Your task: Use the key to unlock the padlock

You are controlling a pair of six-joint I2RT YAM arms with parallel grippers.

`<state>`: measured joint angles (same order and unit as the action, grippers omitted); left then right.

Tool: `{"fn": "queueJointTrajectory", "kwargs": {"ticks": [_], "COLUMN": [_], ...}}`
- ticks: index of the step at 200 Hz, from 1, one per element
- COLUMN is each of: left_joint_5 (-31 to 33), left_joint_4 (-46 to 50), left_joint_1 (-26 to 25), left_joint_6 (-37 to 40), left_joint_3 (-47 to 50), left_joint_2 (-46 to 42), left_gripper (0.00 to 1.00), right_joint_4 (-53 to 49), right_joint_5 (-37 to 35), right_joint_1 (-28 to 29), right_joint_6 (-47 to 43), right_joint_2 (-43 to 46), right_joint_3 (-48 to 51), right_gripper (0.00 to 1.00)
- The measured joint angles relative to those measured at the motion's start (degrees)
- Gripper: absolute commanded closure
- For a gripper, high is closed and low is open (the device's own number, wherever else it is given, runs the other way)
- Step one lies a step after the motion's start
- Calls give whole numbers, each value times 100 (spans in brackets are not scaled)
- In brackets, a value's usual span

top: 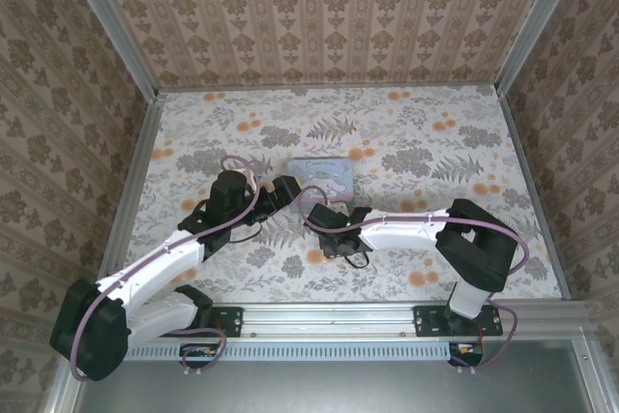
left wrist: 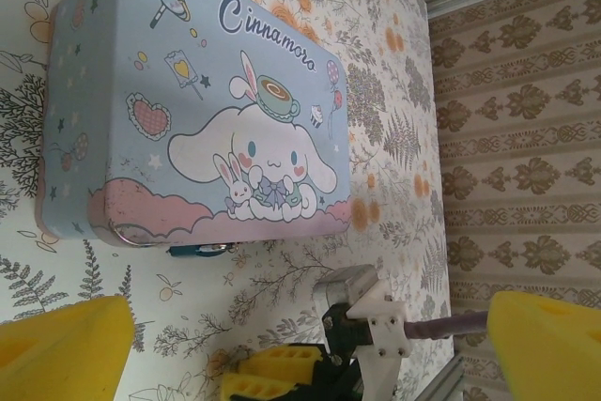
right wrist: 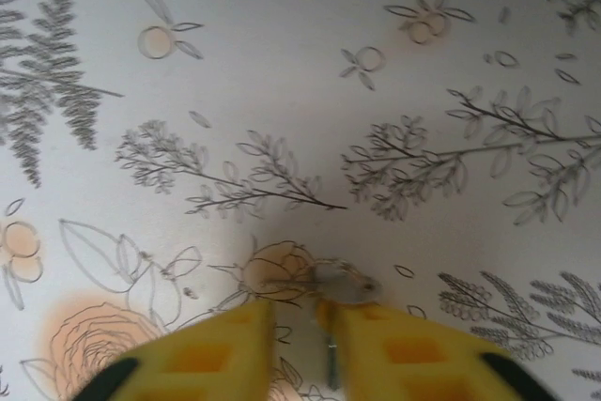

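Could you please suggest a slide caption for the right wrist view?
Right gripper straddling the small metal key on the floral table.

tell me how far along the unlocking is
Nothing looks finished: the padlock sits at the edge of the tin with no key in it. In hand: the right gripper is low over the table, fingers narrowly around the key; whether it grips is unclear. The left gripper hangs wide open by the tin. Left: lift the key, insert it, turn it, free the shackle.
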<state>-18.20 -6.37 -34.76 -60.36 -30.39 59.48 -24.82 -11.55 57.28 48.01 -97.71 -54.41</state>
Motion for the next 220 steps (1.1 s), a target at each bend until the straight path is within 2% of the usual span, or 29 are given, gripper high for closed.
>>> {"fn": "queueJointTrajectory", "kwargs": {"ticks": [52, 98, 145, 220], "left_joint_5": [-4, -4, -4, -4], "left_joint_4": [0, 2, 22, 42], "left_joint_1": [0, 4, 9, 37], "left_joint_6": [2, 4, 20, 22], "left_joint_3": [0, 0, 0, 0], "left_joint_2": [0, 0, 0, 4], "left_gripper": [1, 1, 1, 1], "right_joint_4": [-120, -385, -726, -756], "right_joint_5": [57, 284, 328, 345], "right_joint_1": [-68, -197, -205, -341], "right_joint_6": [-413, -1390, -2229, -2555], "right_joint_2": [588, 667, 304, 87], "right_joint_3": [190, 181, 94, -26], "right_gripper": [46, 41, 42, 44]}}
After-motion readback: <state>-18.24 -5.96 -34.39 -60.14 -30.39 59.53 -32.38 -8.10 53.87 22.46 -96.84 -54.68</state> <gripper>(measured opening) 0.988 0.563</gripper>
